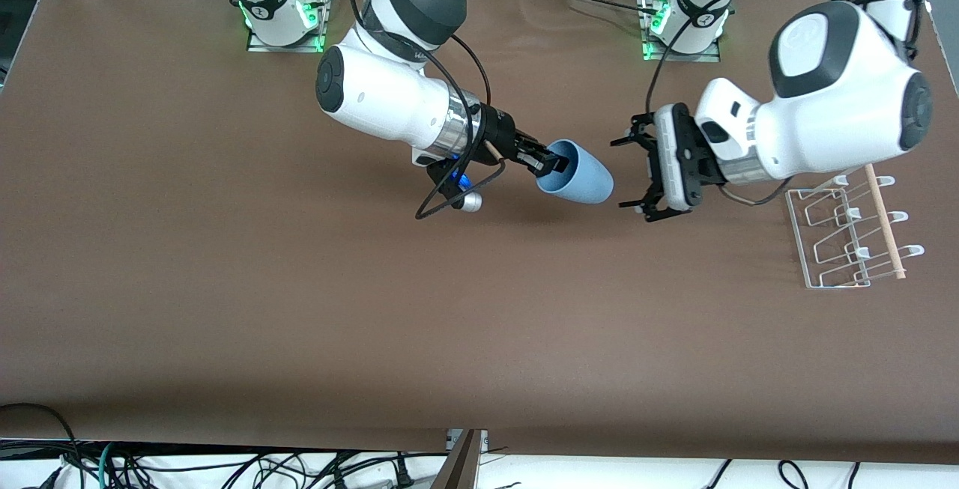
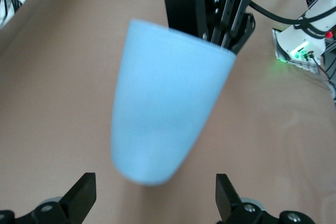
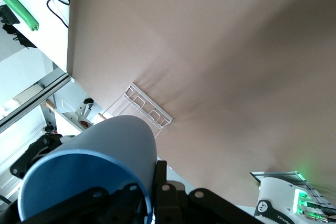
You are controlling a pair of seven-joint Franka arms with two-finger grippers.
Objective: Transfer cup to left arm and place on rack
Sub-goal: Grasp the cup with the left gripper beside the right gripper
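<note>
The small light-blue plastic tumbler (image 1: 575, 172), tapered and without a handle, hangs over the middle of the brown table (image 1: 225, 287), lying nearly on its side with its closed base turned toward the left arm's end. We judge it light, stiff and smooth, so likely slippery under hard pads, and thin enough at the lip to flex if squeezed hard. The right gripper (image 1: 553, 165) is clenched on the rim, one finger inside the mouth and one outside. That leaves the tapered body free, and we think the best hold for the receiving arm is across the wall around mid-height. There the two sides are closer to parallel than near the rounded base, and the grip stays clear of the giving fingers.

The left gripper (image 1: 634, 174) hovers over the table just beside the cup's base, released, with its jaws spread wide. In the left wrist view the fingertips (image 2: 79, 195) stand either side of the base without touching it.

The small white wire drying rack (image 1: 850, 238) with its light wooden dowel sits on the table at the left arm's end. The left arm's wrist hides part of its top edge.

We cannot see how deep the inner finger reaches into the cup. In the right wrist view the cup blocks the left gripper almost wholly, and the right gripper's own fingers are cut off at the frame edge.
</note>
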